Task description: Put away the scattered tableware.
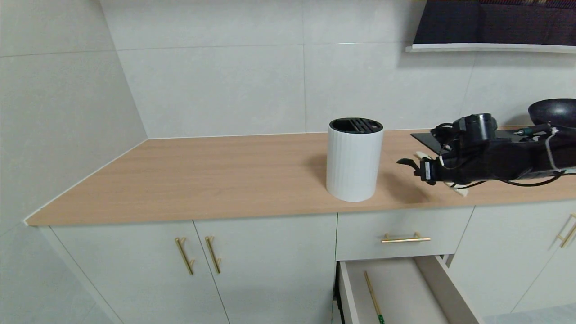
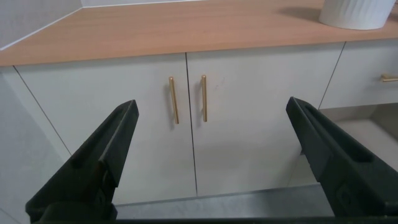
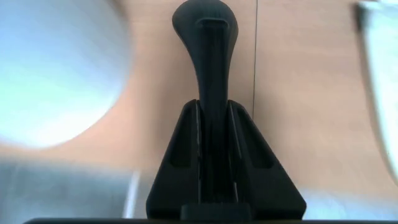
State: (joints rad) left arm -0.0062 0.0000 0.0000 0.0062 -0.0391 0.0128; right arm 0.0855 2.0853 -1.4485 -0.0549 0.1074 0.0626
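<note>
One chopstick [image 1: 372, 292] already lay in the open drawer [image 1: 438, 285] below the counter's [image 1: 225, 180] front edge, so the tidying looked part done. The left gripper [image 2: 211, 106] hung low before the cupboard doors [image 2: 249, 143], jaws wide apart. Farther back, the right gripper [image 1: 405, 162] was held level over the counter near its front edge, just beside the white holder [image 1: 354, 162]. Its jaws were closed on a black utensil [image 1: 461, 191]. Next it would probably need to put that utensil away.

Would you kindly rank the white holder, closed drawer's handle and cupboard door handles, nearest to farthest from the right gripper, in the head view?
1. White holder, just left of right gripper.
2. Drawer handle, below it.
3. Cupboard door handles, far left.
</note>
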